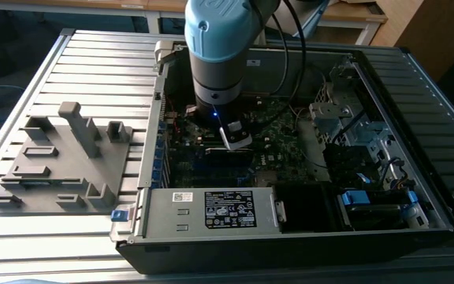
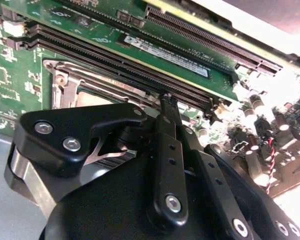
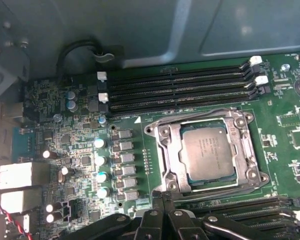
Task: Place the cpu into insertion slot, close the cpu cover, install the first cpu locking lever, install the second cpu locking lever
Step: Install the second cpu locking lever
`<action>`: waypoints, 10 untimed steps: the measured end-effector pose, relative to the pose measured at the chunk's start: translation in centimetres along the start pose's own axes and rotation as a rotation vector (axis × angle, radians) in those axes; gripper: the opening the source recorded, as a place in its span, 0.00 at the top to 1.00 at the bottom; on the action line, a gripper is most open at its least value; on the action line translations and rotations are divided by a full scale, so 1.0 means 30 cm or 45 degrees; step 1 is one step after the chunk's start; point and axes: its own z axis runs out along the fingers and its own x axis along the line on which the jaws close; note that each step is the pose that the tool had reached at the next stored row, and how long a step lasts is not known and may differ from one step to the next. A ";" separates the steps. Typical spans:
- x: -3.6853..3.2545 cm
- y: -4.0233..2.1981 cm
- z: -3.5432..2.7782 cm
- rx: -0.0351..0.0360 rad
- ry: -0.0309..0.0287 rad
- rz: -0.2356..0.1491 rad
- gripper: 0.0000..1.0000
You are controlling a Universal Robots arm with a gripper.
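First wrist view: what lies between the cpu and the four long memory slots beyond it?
In the first wrist view, one side of the silvery cpu cover frame, then bare green board, separates the cpu from the memory slots.

Computer case on worktop, fixture plate beside it toward the exterior view's left, cpu in insertion slot, cpu cover over it, claw near slot edge, memory slots beyond
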 end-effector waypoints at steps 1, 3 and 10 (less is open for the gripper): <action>0.002 -0.001 0.001 -0.0005 0.0001 0.000 0.90; 0.005 -0.002 0.004 -0.0015 0.0004 0.000 0.90; 0.018 -0.005 0.007 -0.0024 0.0004 0.000 0.90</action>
